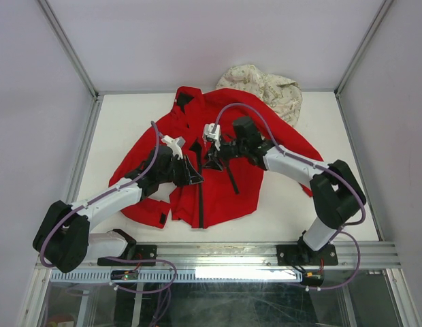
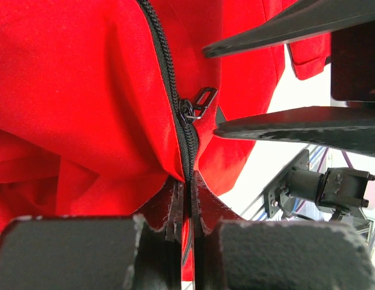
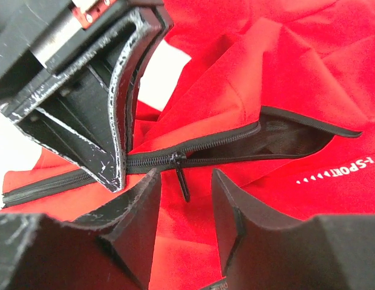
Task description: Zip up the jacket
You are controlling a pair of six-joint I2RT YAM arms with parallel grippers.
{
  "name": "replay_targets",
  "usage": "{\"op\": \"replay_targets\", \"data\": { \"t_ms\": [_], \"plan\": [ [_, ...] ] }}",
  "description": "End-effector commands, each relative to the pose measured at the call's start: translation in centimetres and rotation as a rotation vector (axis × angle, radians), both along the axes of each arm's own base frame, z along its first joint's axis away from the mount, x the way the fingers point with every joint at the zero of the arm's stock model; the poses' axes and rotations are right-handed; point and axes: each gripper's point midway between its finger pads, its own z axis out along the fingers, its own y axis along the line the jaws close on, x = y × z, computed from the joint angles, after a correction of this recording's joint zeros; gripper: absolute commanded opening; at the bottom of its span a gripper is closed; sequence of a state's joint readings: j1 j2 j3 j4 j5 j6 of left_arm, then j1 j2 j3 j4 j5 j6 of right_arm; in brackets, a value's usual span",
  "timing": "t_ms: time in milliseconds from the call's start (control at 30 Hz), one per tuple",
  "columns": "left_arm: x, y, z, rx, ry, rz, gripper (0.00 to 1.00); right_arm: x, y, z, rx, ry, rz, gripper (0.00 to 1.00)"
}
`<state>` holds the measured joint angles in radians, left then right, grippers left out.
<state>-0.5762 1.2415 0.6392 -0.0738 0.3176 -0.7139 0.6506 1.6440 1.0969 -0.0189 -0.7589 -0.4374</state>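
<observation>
Jacket [image 1: 221, 119] on table [image 1: 116, 129], floral garment [image 1: 265, 85] behind, left arm [image 1: 116, 197], right arm [image 1: 293, 163] over zipper [image 1: 201, 208]

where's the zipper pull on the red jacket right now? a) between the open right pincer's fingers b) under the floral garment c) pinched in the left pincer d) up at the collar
A: in the right wrist view the small black zipper pull hangs in the gap of the open right pincer, on the bright red fabric jacket.
</observation>
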Motion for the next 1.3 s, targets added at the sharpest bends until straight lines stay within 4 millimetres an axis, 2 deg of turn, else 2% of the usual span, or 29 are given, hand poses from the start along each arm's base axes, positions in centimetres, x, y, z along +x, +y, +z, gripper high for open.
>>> {"op": "replay_targets", "data": {
  "t_ms": [0, 167, 300, 500, 633, 733, 867, 933, 1000, 1133, 1267],
  "plan": [
    [0.1, -0.9, 2.3, -0.058, -0.082, -0.052, 0.0, 0.0, 1.4, 1.4, 0.039, -0.045, 0.064, 0.42],
    [0.0, -1.0, 2.5, -0.062, -0.085, -0.059, 0.0, 0.6, 1.6, 0.1, 0.011, -0.047, 0.044, 0.4],
    [-0.2, -1.1, 2.6, -0.064, -0.085, -0.068, 0.0, 1.0, 1.7, -0.7, -0.003, -0.044, 0.042, 0.33],
    [-0.3, -1.0, 2.3, -0.051, -0.081, -0.073, 0.0, -0.5, 2.0, -1.0, -0.006, -0.015, 0.129, 0.33],
    [-0.3, -1.1, 2.3, -0.051, -0.084, -0.085, 0.0, -0.7, 2.1, -1.7, -0.036, -0.012, 0.149, 0.31],
    [-0.4, -1.1, 2.4, -0.049, -0.088, -0.1, 0.0, -0.6, 2.3, -2.0, -0.042, -0.023, 0.16, 0.25],
    [-0.7, -1.1, 2.9, -0.045, -0.098, -0.116, 0.0, 0.5, 2.5, -2.2, -0.063, -0.057, 0.141, 0.0],
    [-1.1, -1.0, 3.0, -0.045, -0.097, -0.126, 0.0, 1.7, 2.7, -1.8, -0.071, -0.093, 0.11, 0.0],
    [-1.6, -0.9, 3.1, -0.043, -0.09, -0.143, 0.0, 4.1, 2.7, -0.6, -0.075, -0.153, 0.026, 0.0],
    [-2.8, -0.5, 3.8, -0.04, -0.078, -0.179, 0.0, 11.7, 1.2, 2.3, -0.106, -0.255, -0.263, 0.0],
    [-4.1, 0.4, 5.0, -0.017, -0.084, -0.19, 0.0, 19.5, -2.5, 4.8, -0.167, -0.359, -0.564, 0.0]
  ]
}}
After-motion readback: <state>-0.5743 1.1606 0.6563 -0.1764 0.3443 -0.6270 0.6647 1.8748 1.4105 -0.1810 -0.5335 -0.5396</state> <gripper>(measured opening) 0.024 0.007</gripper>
